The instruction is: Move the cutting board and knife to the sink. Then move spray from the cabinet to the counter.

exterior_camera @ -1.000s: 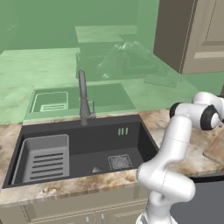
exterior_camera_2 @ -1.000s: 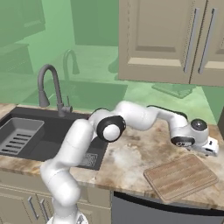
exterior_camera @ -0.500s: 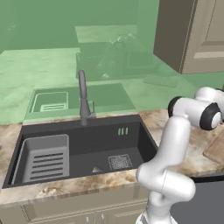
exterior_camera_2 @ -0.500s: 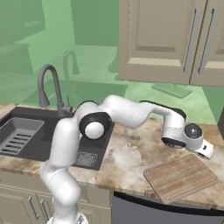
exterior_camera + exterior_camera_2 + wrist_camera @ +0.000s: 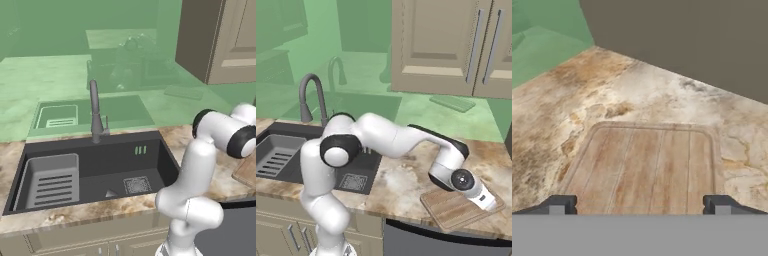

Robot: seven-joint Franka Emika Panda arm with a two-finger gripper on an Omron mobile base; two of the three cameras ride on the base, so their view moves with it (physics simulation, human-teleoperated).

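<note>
The cutting board (image 5: 458, 206) lies flat on the marbled desk (image 5: 401, 182), well apart from the sink (image 5: 102, 170), which sits toward 9 o'clock of it in the right base view. The gripper (image 5: 639, 205) hovers low over the board's near edge with its jaws spread wide and holding nothing; in the hand view the two tips overlap the board's long sides, the planks running away toward 12 o'clock.

Judging by its plank grain and thin profile, the board is stiff, fairly light and not fragile, but its flat lie leaves little for the tips to catch. The smooth wood will likely slip if pinched by a corner alone. The safest hold looks to be across the thickness, near the middle of a long edge, so the board does not swing down at one end when lifted. I cannot make out the knife anywhere on the board.
</note>
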